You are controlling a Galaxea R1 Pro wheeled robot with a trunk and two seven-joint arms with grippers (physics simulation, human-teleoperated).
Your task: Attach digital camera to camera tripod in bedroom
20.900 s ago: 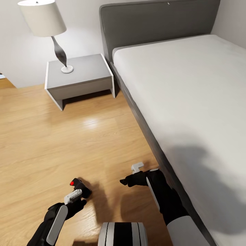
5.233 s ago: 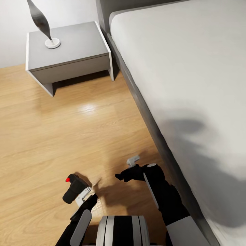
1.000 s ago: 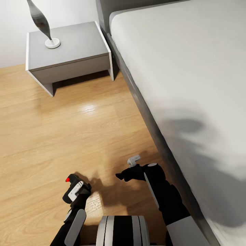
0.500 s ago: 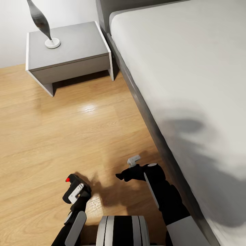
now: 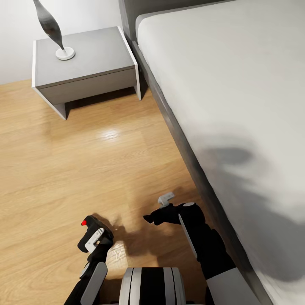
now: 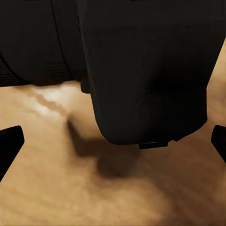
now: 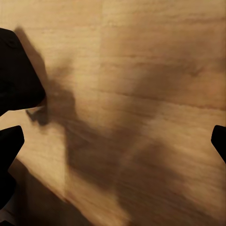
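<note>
The digital camera [image 5: 90, 233] is lying on the wood floor [image 5: 63, 169] in the lower left of the head frame, a small matte-black boxy body with a red round spot at its upper end, its long axis running from upper left to lower right. The left tool [image 5: 96, 238] is sitting right over the camera's lower-right end, its dark fingers [image 5: 94, 239] straddling the body; in the left wrist view the digital camera [image 6: 141, 70] is looming large between the two dark fingertips at the frame's edges, so the jaws are looking spread around it rather than clamped (whether the pads are touching, I cannot tell). The left arm is clearly the nearer one. The right tool [image 5: 156, 208] is hovering to the camera's right, near the grey bed [image 5: 220, 106], and it is open. Further up, a grey boxy nightstand [image 5: 84, 67] is carrying a lamp [image 5: 53, 31] with a curved stem.
</note>
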